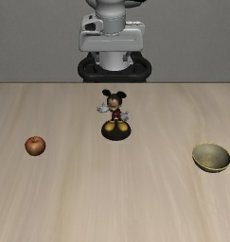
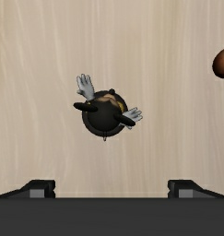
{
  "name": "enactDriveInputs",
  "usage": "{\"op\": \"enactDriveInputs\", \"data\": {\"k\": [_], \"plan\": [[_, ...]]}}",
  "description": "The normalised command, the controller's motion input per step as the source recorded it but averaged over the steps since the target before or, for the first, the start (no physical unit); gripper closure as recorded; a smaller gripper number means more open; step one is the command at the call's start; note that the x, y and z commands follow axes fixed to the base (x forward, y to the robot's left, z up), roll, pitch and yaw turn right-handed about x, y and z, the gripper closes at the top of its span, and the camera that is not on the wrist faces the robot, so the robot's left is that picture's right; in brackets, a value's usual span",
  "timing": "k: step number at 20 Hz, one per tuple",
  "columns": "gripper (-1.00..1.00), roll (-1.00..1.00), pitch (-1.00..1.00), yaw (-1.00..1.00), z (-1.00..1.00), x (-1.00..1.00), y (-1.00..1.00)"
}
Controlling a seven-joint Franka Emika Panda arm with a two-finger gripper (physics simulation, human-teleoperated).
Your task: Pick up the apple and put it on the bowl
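Exterior view puts a small red round apple (image 1: 34, 146) toward the exterior view's left of the pale wooden desk (image 1: 135, 208), free on every side. A shallow olive-green bowl (image 1: 212, 157) sits well apart at the exterior view's right, mouth up and empty to receive it. Between them a black-and-red mouse figurine (image 1: 115, 118) stands upright on its dark base, probably the one obstacle to a straight carry. In the wrist view the end effector (image 2: 112, 189) hangs above that figurine, fingers spread wide and holding nothing, the apple off to one side. Bare desk leaves ample room, and a raised path looks safest.
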Motion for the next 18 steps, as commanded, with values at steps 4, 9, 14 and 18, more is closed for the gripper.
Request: {"op": "enactDriveInputs", "data": {"k": [4, 9, 14, 18], "plan": [[-1.0, 0.0, 0.0, 0.0, 0.0, 0.0, -1.0], [-1.0, 0.0, 0.0, 0.0, 0.0, 0.0, -1.0], [-1.0, 0.0, 0.0, 0.0, 0.0, 0.0, -1.0], [-1.0, 0.0, 0.0, 0.0, 0.0, 0.0, -1.0]]}}
